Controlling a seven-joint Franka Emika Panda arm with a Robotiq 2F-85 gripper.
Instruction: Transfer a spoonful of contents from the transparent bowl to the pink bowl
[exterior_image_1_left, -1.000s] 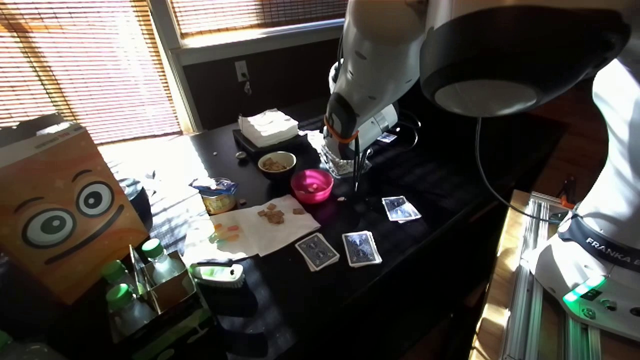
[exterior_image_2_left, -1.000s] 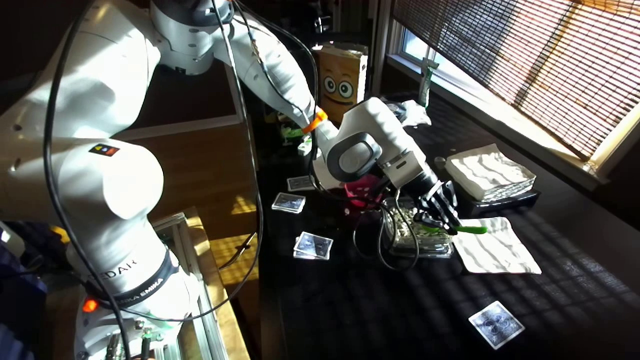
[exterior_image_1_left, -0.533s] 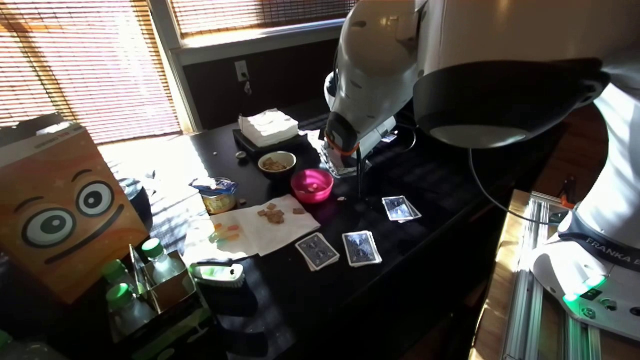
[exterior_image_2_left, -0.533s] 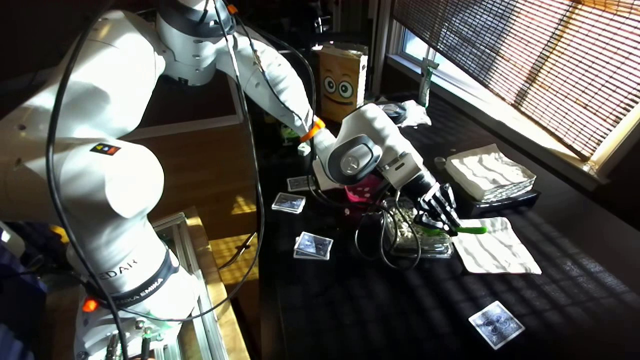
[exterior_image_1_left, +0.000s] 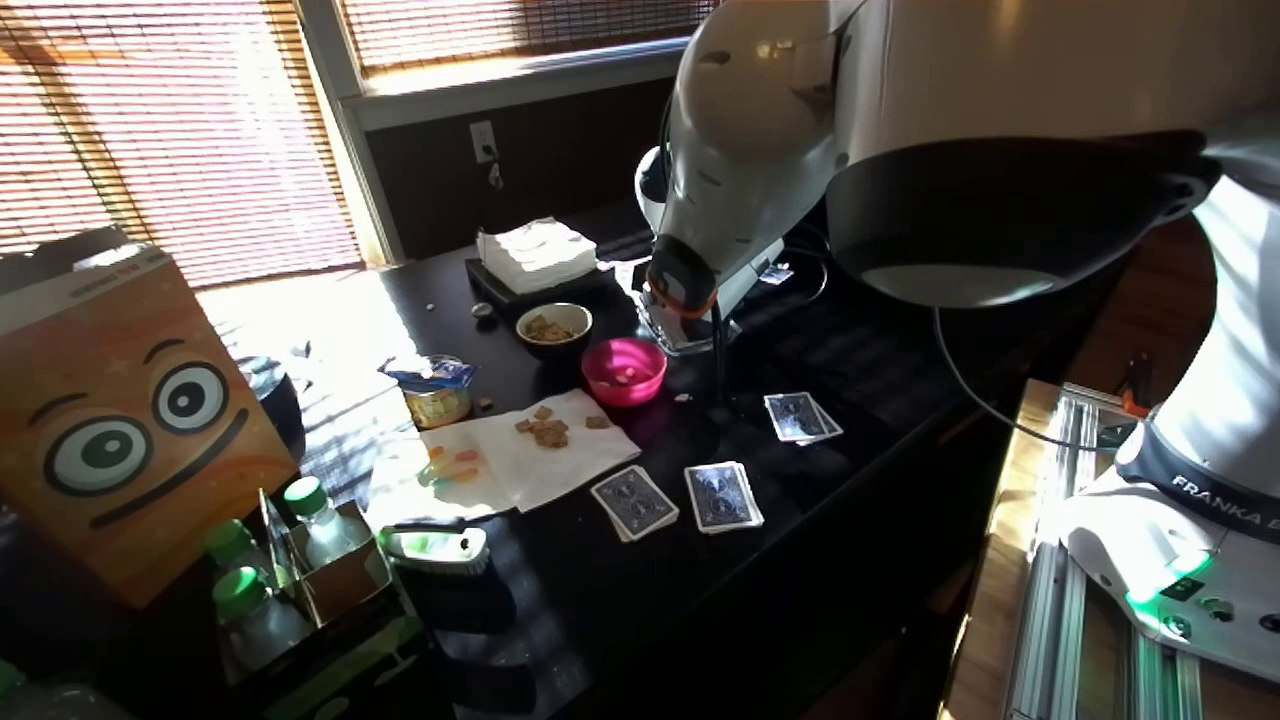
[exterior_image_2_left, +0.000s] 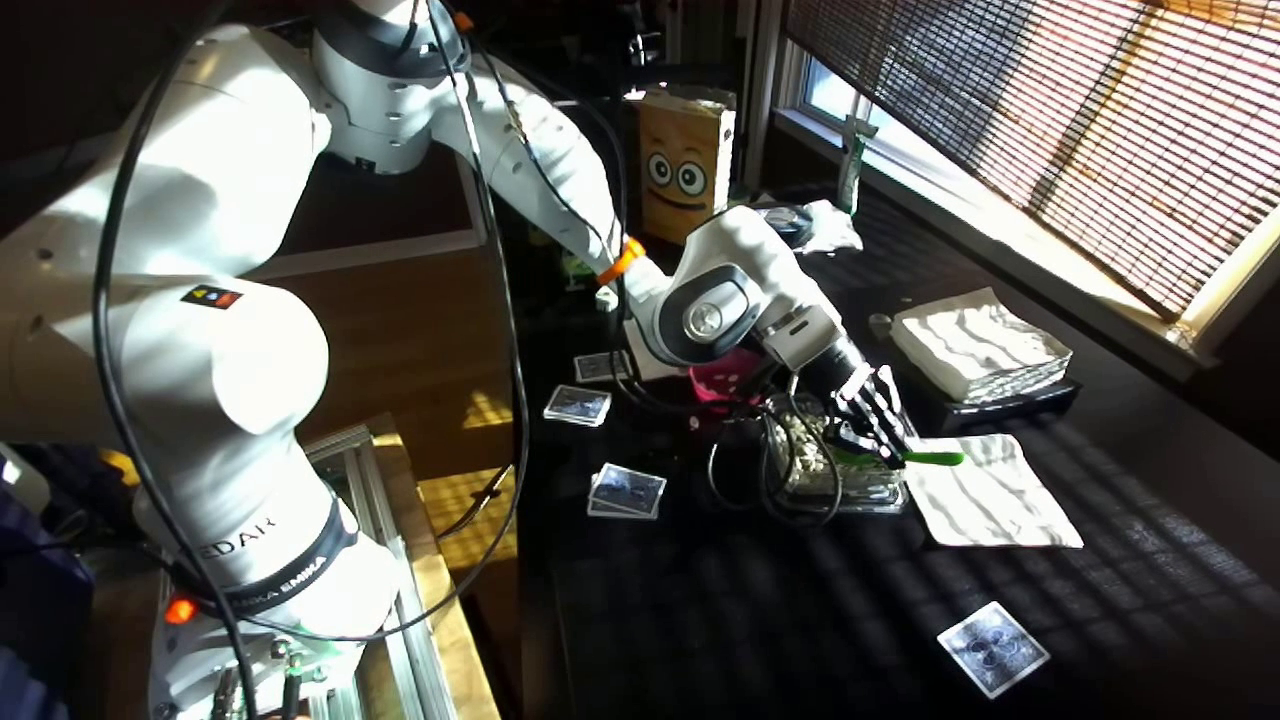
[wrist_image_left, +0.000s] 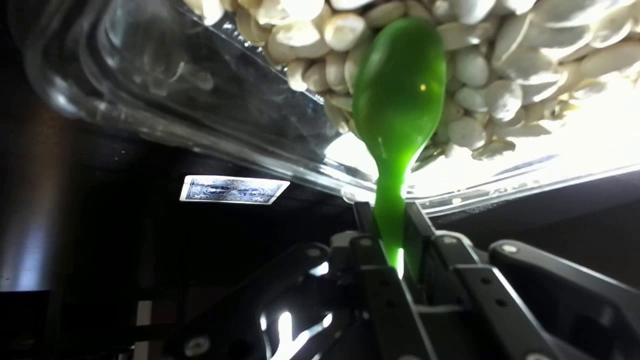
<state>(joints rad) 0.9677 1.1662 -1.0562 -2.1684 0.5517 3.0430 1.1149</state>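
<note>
The transparent bowl looks like a squarish clear container (exterior_image_2_left: 875, 493) and holds pale, pebble-like contents (exterior_image_2_left: 805, 450). In the wrist view its clear wall (wrist_image_left: 150, 125) and contents (wrist_image_left: 470, 70) fill the upper part. My gripper (exterior_image_2_left: 893, 452) is at its edge, shut on a green spoon (wrist_image_left: 400, 90). The spoon's bowl end is over the contents in the wrist view; whether it touches them I cannot tell. The spoon's handle end (exterior_image_2_left: 935, 458) sticks out past the fingers. The pink bowl (exterior_image_1_left: 625, 385) stands beside the container with a few pale pieces inside; the arm partly hides it in an exterior view (exterior_image_2_left: 722, 382).
An opaque bowl of brown squares (exterior_image_1_left: 555, 328) stands beside the pink bowl. A napkin stack (exterior_image_2_left: 985, 345) and a flat napkin (exterior_image_2_left: 990, 492) lie near the container. Playing cards (exterior_image_1_left: 803, 417) lie around. Arm cables (exterior_image_2_left: 770, 470) loop in front of the container. A cereal box (exterior_image_1_left: 130, 430) stands farther off.
The arm has shifted slightly and its forearm has lowered. The gripper and spoon have moved a little inward over the container. The hold on the spoon is unchanged.
</note>
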